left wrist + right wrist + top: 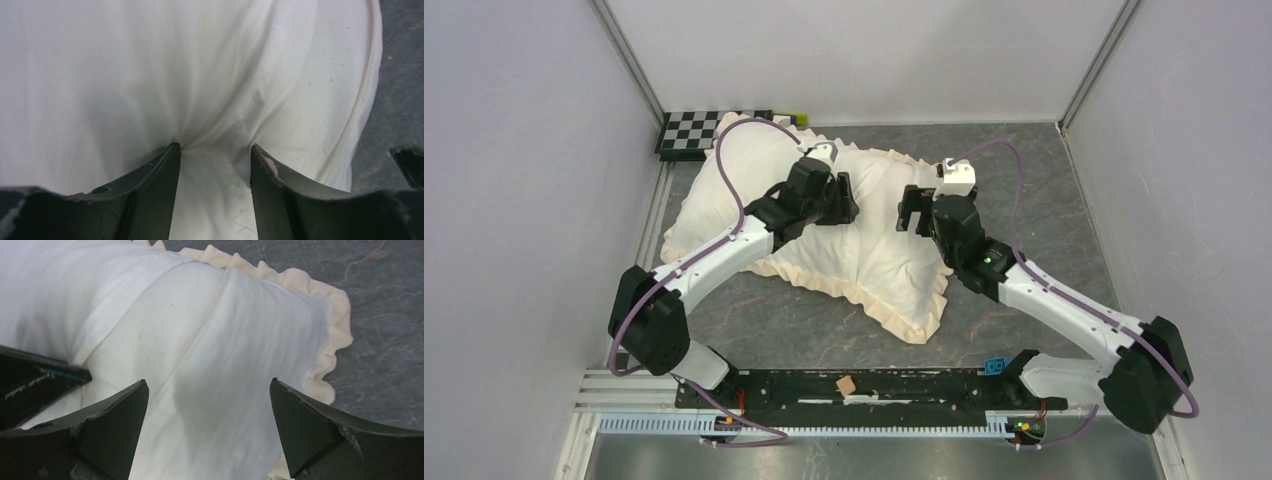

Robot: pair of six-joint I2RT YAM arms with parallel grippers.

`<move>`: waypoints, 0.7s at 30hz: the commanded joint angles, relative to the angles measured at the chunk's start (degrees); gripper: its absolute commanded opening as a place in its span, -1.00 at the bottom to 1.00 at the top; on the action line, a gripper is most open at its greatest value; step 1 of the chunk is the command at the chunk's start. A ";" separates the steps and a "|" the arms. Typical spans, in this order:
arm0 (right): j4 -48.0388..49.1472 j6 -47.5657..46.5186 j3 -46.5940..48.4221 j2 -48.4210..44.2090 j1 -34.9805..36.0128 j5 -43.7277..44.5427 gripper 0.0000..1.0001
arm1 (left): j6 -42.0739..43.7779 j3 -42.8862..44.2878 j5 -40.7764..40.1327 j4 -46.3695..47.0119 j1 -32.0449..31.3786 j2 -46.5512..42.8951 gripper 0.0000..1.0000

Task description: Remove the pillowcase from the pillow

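The pillowcase (pixel 894 270) lies cream face up on the table, its ruffled frill (pixel 914 325) all round and the pillow inside it. No grey face shows. My left gripper (pixel 846 197) is on top of its middle. In the left wrist view its jaws (pixel 212 147) stand partly open, tips pressed into whiter smooth fabric (pixel 125 75) with a fold between them. That fabric may be the pillow at the cover's flap edge. My right gripper (pixel 911 210) is wide open just above the cream cover (pixel 235 340), close to the right of the left gripper's finger (pixel 40 380).
A checkerboard (pixel 694 130) and a small yellow-green object (pixel 799 118) sit at the back left. A tan block (pixel 846 384) and a blue piece (pixel 996 364) are on the front rail. Grey walls close in the dark table (pixel 1044 200).
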 commanded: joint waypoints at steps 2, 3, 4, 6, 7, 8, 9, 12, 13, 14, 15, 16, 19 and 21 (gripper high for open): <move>-2.88 13.25 10.51 10.99 -0.26 3.68 0.96 | -2.19 -2.29 8.22 3.48 2.07 -0.84 0.18; -5.38 14.38 13.07 13.21 -0.21 3.47 0.96 | -1.91 -2.45 8.08 2.99 2.14 -0.84 0.18; -7.40 15.00 15.19 15.59 -0.22 2.97 0.96 | -1.68 -2.69 7.74 2.79 2.17 -1.02 0.18; -12.72 15.96 18.65 18.97 -0.21 4.19 0.96 | -1.37 -3.11 6.75 2.16 2.32 -1.41 0.18; -16.64 16.83 19.97 20.14 -0.26 6.37 0.96 | -1.09 -3.16 6.64 1.65 2.40 -1.47 0.18; -20.28 17.97 21.13 20.73 -0.35 8.47 0.96 | -0.91 -3.03 5.48 1.03 2.42 -1.44 0.18; -22.81 19.25 21.34 20.75 -0.77 10.73 0.96 | -0.81 -2.87 4.37 0.42 2.47 -1.43 0.19; -21.91 19.40 15.02 17.06 -4.18 8.79 0.96 | -0.64 -2.51 3.01 -0.71 2.43 -0.84 0.19; -19.30 19.11 10.94 15.18 -5.66 6.65 0.96 | -0.64 -2.43 2.77 -0.85 2.49 -0.55 0.19; -17.21 19.04 7.08 12.87 -7.22 4.45 0.96 | -0.73 -2.38 2.68 -0.85 2.47 -0.37 0.19; -14.34 18.39 3.95 10.52 -8.25 3.03 0.96 | -0.75 -2.37 2.54 -0.85 2.45 -0.09 0.19; -12.18 17.55 0.62 8.77 -9.22 2.19 0.96 | -0.72 -2.29 2.37 -0.92 2.48 0.37 0.19; -9.49 14.80 -4.79 4.31 -10.68 1.25 0.96 | -0.56 -1.66 1.86 -1.64 2.45 1.91 0.22; -10.81 13.29 -5.83 3.03 -11.63 1.24 0.96 | -0.38 -1.23 1.54 -2.30 2.42 2.97 0.23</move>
